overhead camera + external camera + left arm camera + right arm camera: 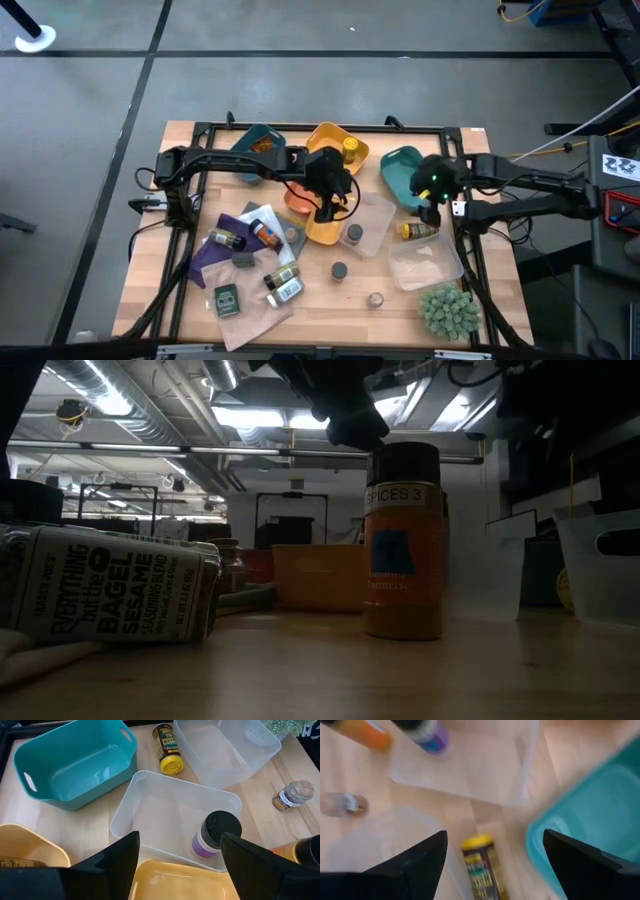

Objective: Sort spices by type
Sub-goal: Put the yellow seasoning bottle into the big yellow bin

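Observation:
Spice jars and a packet lie scattered on the table. My left gripper [325, 205] [180, 840] hangs open over the yellow tray [175, 880], short of a black-lidded, purple-labelled jar [216, 834] standing in a clear tray [165, 810]. My right gripper [432, 203] [495, 834] is open above a yellow-lidded jar [479, 865] [418, 231] lying on its side on the table beside the teal tray [590, 815]. An orange jar with a dark lid [403, 540] stands upright, and a bagel-seasoning jar [110, 595] lies on its side.
More jars, a green packet [227, 298] and a purple cloth [213, 255] lie on the table's near left. A second clear tray [425, 265], a small clear jar [375, 299] and the green spiky plant [448, 310] sit near right. Teal [258, 143] and yellow [335, 148] trays hold jars at the far side.

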Motion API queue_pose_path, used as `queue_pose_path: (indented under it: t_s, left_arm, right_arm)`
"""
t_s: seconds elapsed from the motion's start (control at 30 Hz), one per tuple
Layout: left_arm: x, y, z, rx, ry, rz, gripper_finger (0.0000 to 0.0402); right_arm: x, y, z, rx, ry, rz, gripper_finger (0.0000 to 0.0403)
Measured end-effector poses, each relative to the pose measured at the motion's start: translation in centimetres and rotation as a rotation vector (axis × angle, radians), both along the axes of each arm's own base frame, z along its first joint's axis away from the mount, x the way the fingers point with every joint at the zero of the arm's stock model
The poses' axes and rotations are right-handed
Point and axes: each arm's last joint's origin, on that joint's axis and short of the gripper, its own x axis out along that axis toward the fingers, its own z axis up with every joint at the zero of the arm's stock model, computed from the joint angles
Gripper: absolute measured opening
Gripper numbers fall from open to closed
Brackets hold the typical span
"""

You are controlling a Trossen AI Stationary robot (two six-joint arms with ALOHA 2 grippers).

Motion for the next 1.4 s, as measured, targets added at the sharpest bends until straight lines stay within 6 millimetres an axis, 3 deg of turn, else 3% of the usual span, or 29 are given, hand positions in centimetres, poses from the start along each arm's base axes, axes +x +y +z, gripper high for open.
queue_pose_path:
  t_s: [0.17, 0.63, 1.4]
  left_arm:
    - [0.0, 0.0, 0.0, 0.000, -0.001, 0.000, 0.0260]
    - [0.0, 0.0, 0.0, 0.000, -0.002, -0.001, 0.0260]
    - [0.0, 0.0, 0.0, -0.004, -0.001, 0.002, 0.0260]
  right_arm:
    - [0.4, 1.2, -1.1, -0.050, 0.100, -0.044, 0.0326]
    - [1.5, 2.5, -6.6, -0.076, 0.349, -0.049, 0.0326]
    - [3.5, 2.7, -9.2, -0.050, 0.455, 0.004, 0.0326]
